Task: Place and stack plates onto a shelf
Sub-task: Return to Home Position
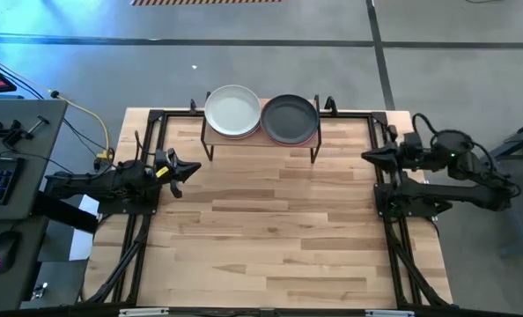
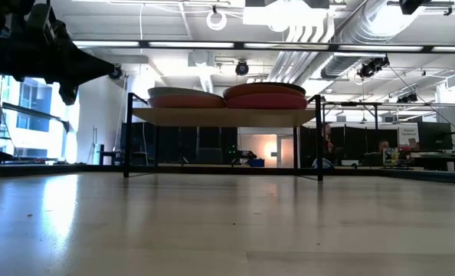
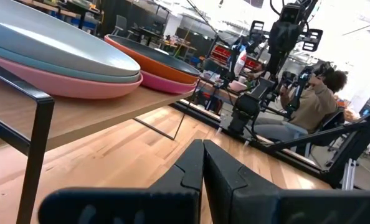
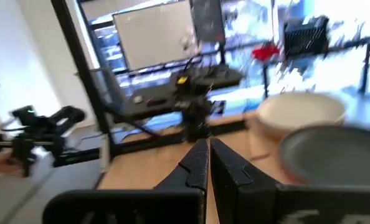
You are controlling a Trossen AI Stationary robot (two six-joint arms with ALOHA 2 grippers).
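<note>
Two arms stand at the side edges of the worktop (image 1: 270,229), the left folded low, the right still raised, forearms level and pointing inward at each other. Left pincer (image 1: 191,168) hovers near the left edge, fingers pressed together, holding nothing. On the shelf (image 2: 220,116) at the far middle two stacks stand side by side. A pale grey-white plate (image 1: 233,111) tops the left one, a dark grey plate (image 1: 290,119) the right. From above, the lower plates (image 2: 266,101) are hidden; side-on pink, orange and grey-teal rims show, their count unclear. Right pincer (image 1: 367,157) hovers by the right edge, likewise closed and empty.
</note>
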